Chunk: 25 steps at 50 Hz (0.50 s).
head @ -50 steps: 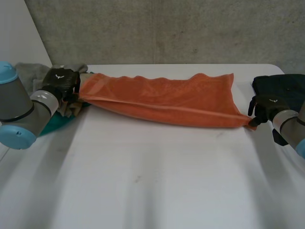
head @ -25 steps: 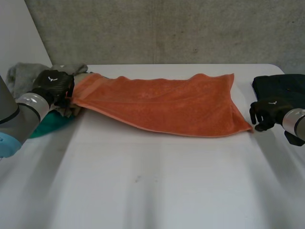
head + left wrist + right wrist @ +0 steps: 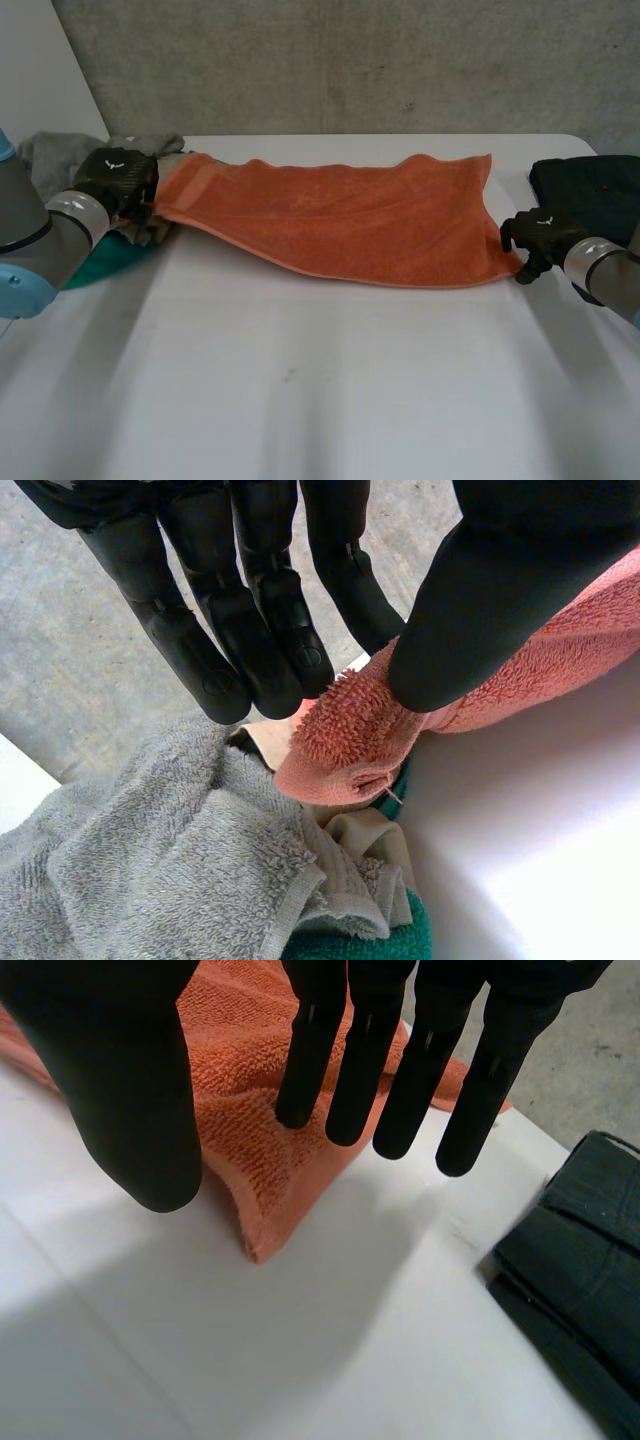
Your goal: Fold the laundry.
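Observation:
An orange towel [image 3: 340,215] lies spread across the far half of the white table [image 3: 320,380]. My left hand [image 3: 118,175] holds its left end. In the left wrist view that corner [image 3: 345,740] is bunched and pinched between the thumb [image 3: 480,600] and the fingers [image 3: 270,620], just above a pile of other laundry. My right hand [image 3: 535,235] is at the towel's near right corner. In the right wrist view its fingers [image 3: 400,1080] hang straight over that corner [image 3: 250,1120], which lies flat on the table, and the hand grips nothing.
A grey towel [image 3: 60,155] [image 3: 150,860], a beige cloth and a teal cloth [image 3: 105,260] [image 3: 370,940] are heaped under and behind my left hand. A dark folded garment [image 3: 590,185] [image 3: 575,1250] lies at the table's right edge, just past my right hand.
My right hand let go of the towel's right corner, which dropped flat, drew back to the right, then returned to the corner. The left hand kept its grip.

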Tool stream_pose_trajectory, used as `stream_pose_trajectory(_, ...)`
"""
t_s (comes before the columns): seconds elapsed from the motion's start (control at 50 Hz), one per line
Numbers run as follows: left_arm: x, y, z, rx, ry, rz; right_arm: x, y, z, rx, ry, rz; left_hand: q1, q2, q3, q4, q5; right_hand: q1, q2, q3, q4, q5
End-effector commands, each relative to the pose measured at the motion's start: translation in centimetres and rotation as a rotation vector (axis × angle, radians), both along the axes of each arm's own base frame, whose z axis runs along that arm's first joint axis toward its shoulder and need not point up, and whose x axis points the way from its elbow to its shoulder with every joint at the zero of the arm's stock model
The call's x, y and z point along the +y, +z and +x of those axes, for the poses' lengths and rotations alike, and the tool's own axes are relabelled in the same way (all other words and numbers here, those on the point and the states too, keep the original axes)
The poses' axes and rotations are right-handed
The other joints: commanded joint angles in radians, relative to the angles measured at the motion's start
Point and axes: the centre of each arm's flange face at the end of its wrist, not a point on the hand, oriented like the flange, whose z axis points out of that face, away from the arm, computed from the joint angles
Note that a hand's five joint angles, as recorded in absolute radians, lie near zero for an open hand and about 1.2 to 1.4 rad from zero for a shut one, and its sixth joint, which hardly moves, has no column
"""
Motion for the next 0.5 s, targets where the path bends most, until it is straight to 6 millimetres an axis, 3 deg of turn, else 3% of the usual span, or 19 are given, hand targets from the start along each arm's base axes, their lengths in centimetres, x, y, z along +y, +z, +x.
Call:
stream_pose_trajectory(0.02, 0.2, 0.1, -0.2, -0.002, -0.001, 0.003, -0.8, -0.9, 0.5, 0.000, -0.003, -0.032, 0.239, 0.199, 0.206, 0.202, 0.237, 0.375, 0.390, 0.377, 0.374, 0.364)
stream_pose_trajectory(0.04, 0.3, 0.1, -0.3, -0.002, -0.001, 0.004, -0.9, -1.0, 0.4, 0.001, -0.006, -0.034, 0.239, 0.199, 0.206, 0.202, 0.237, 0.431, 0.446, 0.433, 0.430, 0.420)
stream_pose_trajectory(0.06, 0.4, 0.1, -0.3, -0.003, 0.000, 0.007, -1.0, -1.0, 0.4, 0.002, -0.012, -0.035, 0.239, 0.199, 0.206, 0.202, 0.237, 0.641, 0.655, 0.642, 0.640, 0.629)
stream_pose_trajectory(0.18, 1.4, 0.1, -0.2, -0.015, 0.007, 0.037, -0.4, -0.2, -0.3, 0.006, -0.038, -0.009, 0.239, 0.199, 0.206, 0.202, 0.237, 0.655, 0.670, 0.657, 0.654, 0.644)
stream_pose_trajectory(0.26, 2.8, 0.2, 0.2, -0.053, 0.011, 0.077, 1.0, 2.7, -1.9, 0.037, -0.055, 0.009, 0.239, 0.199, 0.206, 0.202, 0.237, 0.655, 0.670, 0.657, 0.654, 0.644)
stream_pose_trajectory(0.42, 8.3, -0.9, 2.9, -0.299, -0.006, 0.323, 7.1, 6.0, -6.2, 0.371, 0.064, 0.286, 0.239, 0.199, 0.206, 0.202, 0.237, 0.655, 0.670, 0.657, 0.654, 0.644)
stream_pose_trajectory(0.5, 12.1, -1.9, 4.8, -0.461, -0.078, 0.564, 9.7, 7.8, -8.7, 0.507, 0.143, 0.417, 0.239, 0.199, 0.206, 0.202, 0.237, 0.655, 0.670, 0.657, 0.654, 0.644)
